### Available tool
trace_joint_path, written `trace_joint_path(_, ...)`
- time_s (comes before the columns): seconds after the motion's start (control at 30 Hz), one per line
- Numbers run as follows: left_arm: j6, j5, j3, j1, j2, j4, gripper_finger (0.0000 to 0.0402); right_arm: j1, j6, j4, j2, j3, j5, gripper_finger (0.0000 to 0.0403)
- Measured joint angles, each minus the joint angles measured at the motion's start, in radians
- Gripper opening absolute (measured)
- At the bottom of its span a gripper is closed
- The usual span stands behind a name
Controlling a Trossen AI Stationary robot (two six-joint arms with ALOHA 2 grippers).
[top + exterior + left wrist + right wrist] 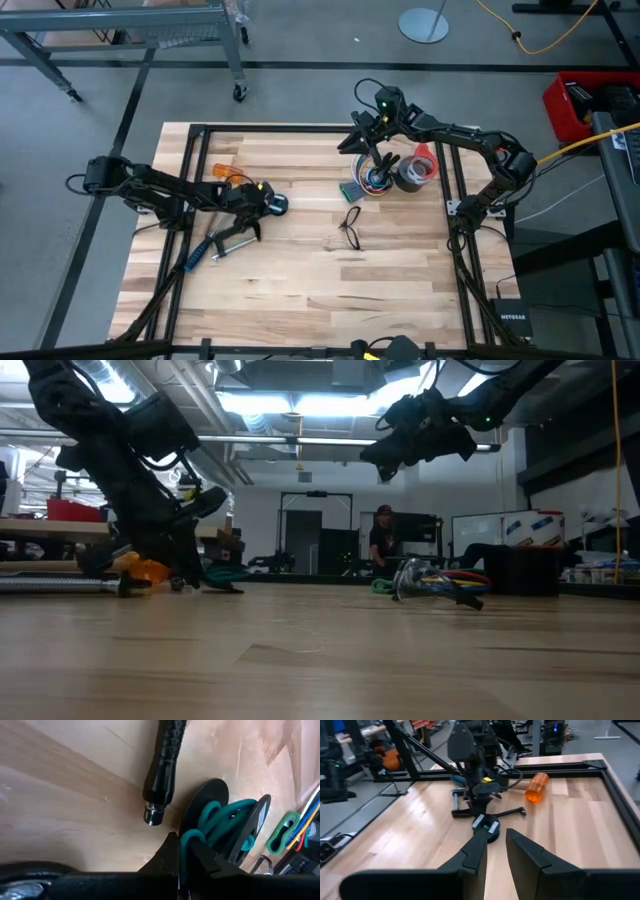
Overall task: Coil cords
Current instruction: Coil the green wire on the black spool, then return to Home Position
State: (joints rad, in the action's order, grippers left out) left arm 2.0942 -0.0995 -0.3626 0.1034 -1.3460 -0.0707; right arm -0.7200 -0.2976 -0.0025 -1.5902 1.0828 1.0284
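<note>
While left pincer point(186, 851) pinches teal cord point(220, 817) on spool point(277, 205), spool may drag; right pincer point(495, 842) hangs open, empty.

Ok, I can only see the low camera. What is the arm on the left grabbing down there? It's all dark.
Observer: In its wrist camera, the left gripper pinches a loop of teal cord that is wound on a small black reel.
Operator: And the arm up in the air, is it holding something?
Observer: No. Its own camera shows the right gripper with its fingers apart and nothing between them.
Operator: What is under it?
Observer: From above, it hangs over the bundle of coloured wires, which sits beside a tape roll.
</note>
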Motion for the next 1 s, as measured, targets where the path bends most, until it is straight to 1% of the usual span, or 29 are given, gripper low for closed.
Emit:
trace_joint_path(0.17, -0.008, 0.008, 0.0, 0.019, 0.0, 0.003, 0.0001, 0.0, -0.013, 0.0, 0.0, 0.0, -0.037, 0.0076)
trace_joint_path(0.23, -0.033, 0.007, 0.001, 0.025, 0.0, 0.001, 0.0006, 0.0, -0.018, -0.001, 0.0, 0.0, -0.043, 0.0076)
trace_joint_path(0.37, -0.084, 0.007, 0.002, 0.033, -0.002, -0.001, 0.0024, 0.0, -0.018, -0.001, 0.0, 0.0, -0.043, 0.0076)
trace_joint_path(0.6, -0.079, 0.006, 0.002, 0.036, -0.002, -0.003, 0.0057, 0.0, -0.018, -0.002, 0.0, 0.0, -0.042, 0.0076)
trace_joint_path(1.0, -0.048, 0.003, 0.001, 0.036, 0.0, 0.005, 0.0062, 0.0, -0.029, -0.044, 0.0, 0.0, -0.043, 0.0076)
